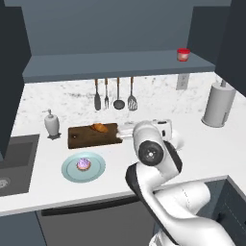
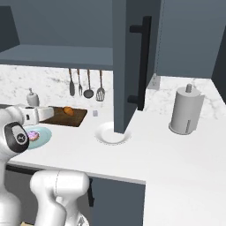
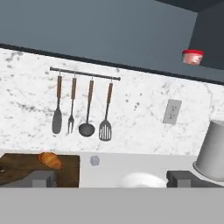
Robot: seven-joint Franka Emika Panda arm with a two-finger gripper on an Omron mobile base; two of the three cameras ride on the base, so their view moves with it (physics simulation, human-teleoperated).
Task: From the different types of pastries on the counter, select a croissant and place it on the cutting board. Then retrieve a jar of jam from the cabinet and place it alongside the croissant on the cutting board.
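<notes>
At the far left of the left base view a sink (image 1: 12,163) is cut off by the picture edge. Beside it stands a white soap dispenser (image 1: 52,123) with a rounded body. Next comes the cutting board (image 1: 81,136), a flat dark brown wooden rectangle lying on the plain white tabletop (image 1: 202,144). The croissant (image 1: 100,127) lies on the board near its back edge; it is small, oblong and golden brown. In front of the board a light blue round plate (image 1: 72,169) carries the round pastry with pink-purple frosting (image 1: 83,164). Four utensils (image 1: 115,95) with brown handles hang on the marble-look wall. The tool (image 3: 111,178) is released, its two dark tips wide apart with nothing between them; in the left base view its tips are hidden behind the white arm. A white round plate (image 2: 110,134) lies partly behind the open cabinet door (image 2: 126,66). The jar of jam (image 1: 183,55), a squat red cylinder with a pale band, stands on the shelf of the cabinet (image 1: 115,65), toward its right end. At the right a grey paper towel roll (image 1: 218,104) stands upright.
</notes>
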